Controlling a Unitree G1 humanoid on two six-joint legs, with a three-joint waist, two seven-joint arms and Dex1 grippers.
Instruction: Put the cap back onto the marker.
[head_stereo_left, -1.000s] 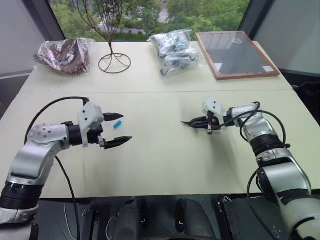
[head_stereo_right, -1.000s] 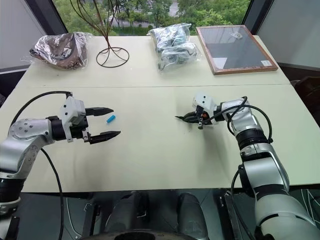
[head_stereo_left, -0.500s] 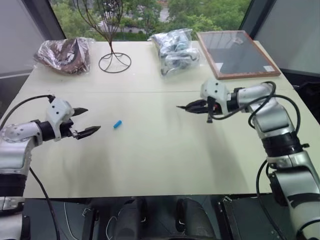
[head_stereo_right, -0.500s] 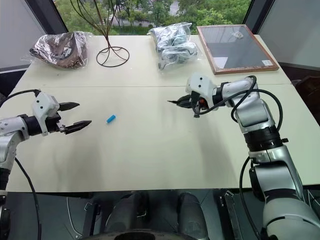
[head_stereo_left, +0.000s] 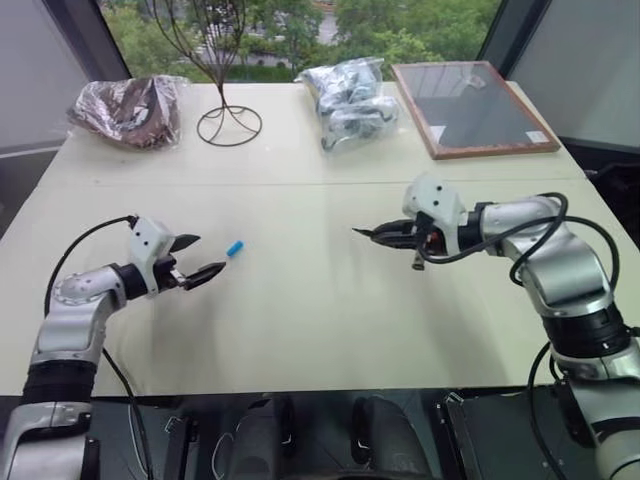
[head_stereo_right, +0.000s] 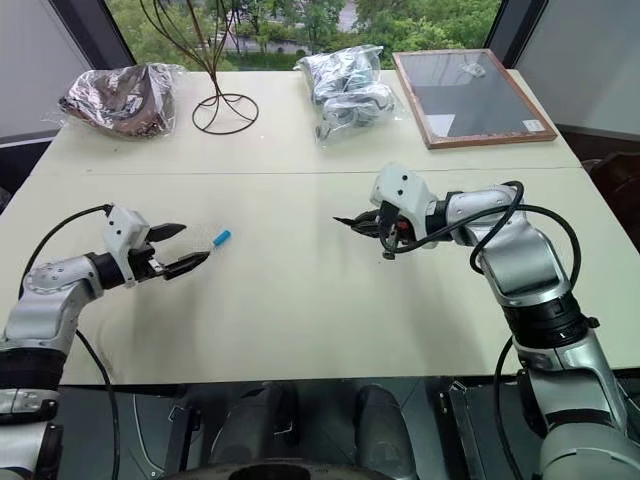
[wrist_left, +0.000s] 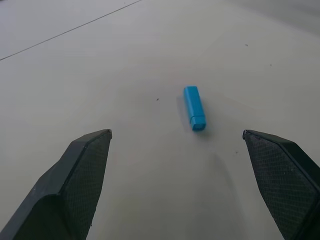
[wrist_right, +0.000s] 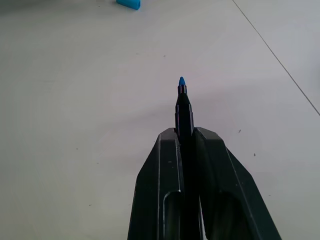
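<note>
Between the two parted fingers of the left end effector (wrist_left: 177, 150), the cap (wrist_left: 194, 107) is seen lying flat on the surface (head_stereo_left: 300, 300), a little ahead of the fingertips and touched by neither. The left end effector is released, its fingers spread wide, and it is held low over the surface, pointed forward and toward the robot's right. In the head views the cap (head_stereo_left: 235, 248) lies just beyond the tips of the left end effector (head_stereo_left: 200, 262), and nothing is placed between them.

Well apart, on the robot's right, the right end effector (head_stereo_left: 390, 234) is clenched on the marker (wrist_right: 183, 112). The marker is gripped between the two closed fingers along their length, and its blue pointed tip juts out past the fingertips, aimed toward the robot's left, where the cap lies. It is held above the surface, not touching it. Bare surface lies between the marker's tip and the cap.

Farther back on the surface, well away from both end effectors, a clear bag with dark contents (head_stereo_left: 130, 108) is seen at the left, a wire stand with a round base (head_stereo_left: 228, 122) beside it, a clear bag of cables (head_stereo_left: 350, 100) in the middle, and a wooden-framed board (head_stereo_left: 470, 108) at the right. A seam (head_stereo_left: 300, 183) runs across the surface between these things and the end effectors.
</note>
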